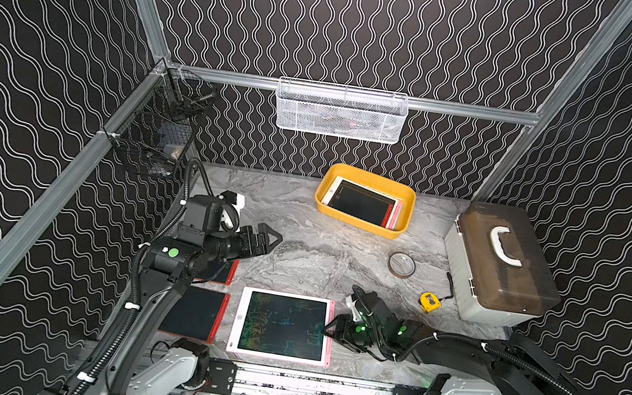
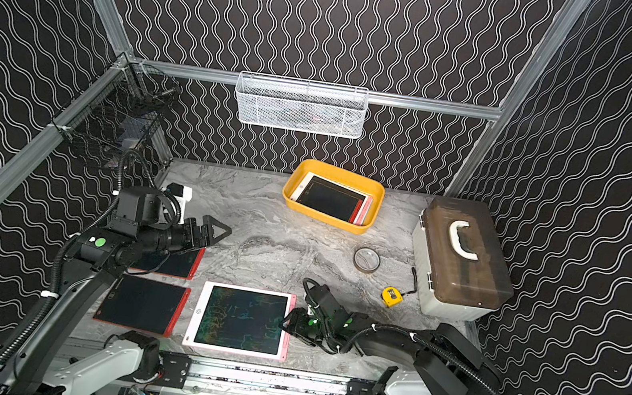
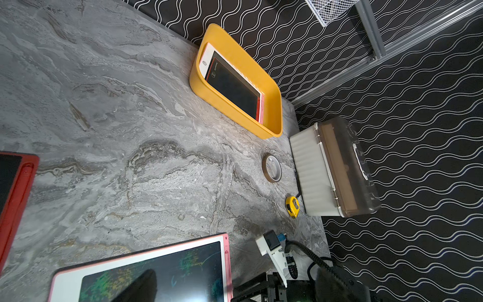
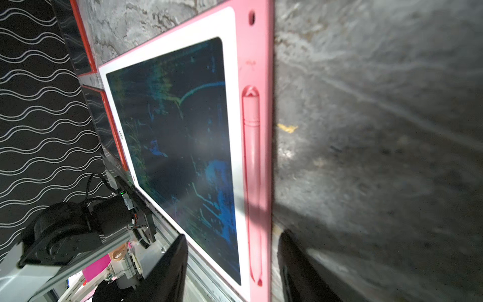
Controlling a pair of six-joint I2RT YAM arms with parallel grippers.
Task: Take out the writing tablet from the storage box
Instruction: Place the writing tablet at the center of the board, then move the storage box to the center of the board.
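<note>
The yellow storage box [image 1: 360,225] [image 2: 323,220] [image 3: 222,107] stands at the back of the table. In it a red-framed writing tablet [image 1: 361,204] [image 3: 232,89] lies on a white one. A pink-framed writing tablet [image 1: 283,325] [image 2: 241,319] [image 4: 177,130] lies flat near the table's front edge. My right gripper [image 1: 333,329] [image 4: 234,234] is open at that tablet's right edge, its jaws straddling the pink rim without gripping it. My left gripper [image 1: 273,238] [image 2: 222,229] hangs open above the table's left side, holding nothing.
Two red-framed tablets [image 1: 197,314] [image 1: 222,271] lie left of the pink one, under my left arm. A grey case with a brown lid [image 1: 502,262], a tape roll [image 1: 401,264] and a yellow tape measure [image 1: 429,302] sit at the right. A white mesh basket [image 1: 341,112] hangs on the back wall.
</note>
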